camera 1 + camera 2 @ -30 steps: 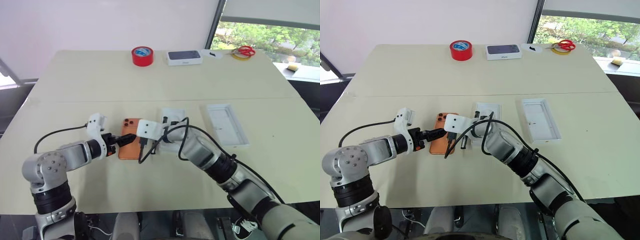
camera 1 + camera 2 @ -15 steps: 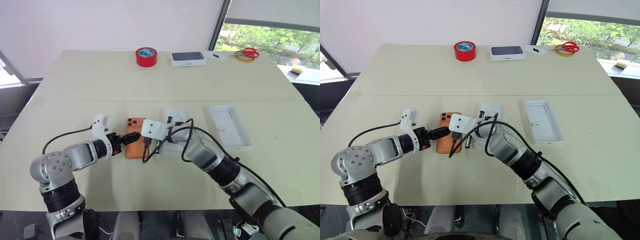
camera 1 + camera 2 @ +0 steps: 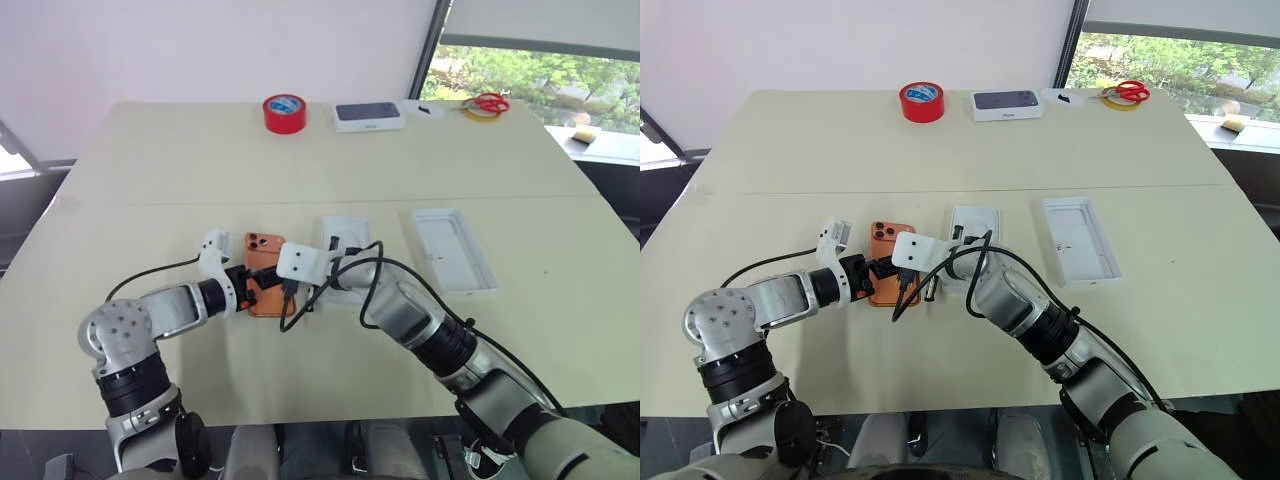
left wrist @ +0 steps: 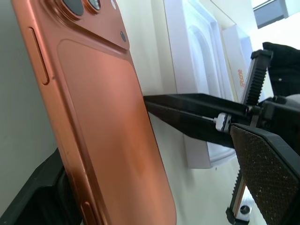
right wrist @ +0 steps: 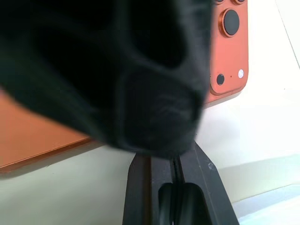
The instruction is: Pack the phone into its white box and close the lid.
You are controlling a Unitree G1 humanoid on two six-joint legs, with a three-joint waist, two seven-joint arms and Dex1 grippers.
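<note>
Phone pickup is the step in hand, judging by how both arms crowd one spot. From the head cameras, the slim orange smartphone point(image 3: 264, 287) lies slightly tipped on the pale table point(image 3: 180, 180), camera lenses up. The left end effector point(image 3: 250, 288) sits at the phone's left edge with its black fingers spread around that side. The right end effector point(image 3: 925, 290) rests just beside the phone's right edge, its fingers pressed together and holding nothing. A flat white insert with an oval recess point(image 3: 974, 225) lies just right of the phone; the shallow white tray, white inside with grey markings point(image 3: 1078, 239), sits well apart further right. I cannot pick out the tan-floored box.

In the left wrist view, the phone fills the near side, tipped slightly off the table, with one textured fingertip point(image 4: 265, 173) on its far side, apart from it.

In the right wrist view, the shut fingers point(image 5: 171, 185) point at the phone's long edge.

Next, I reckon, the left fingers must close on the phone's edges while the right steadies it, then lift.
</note>
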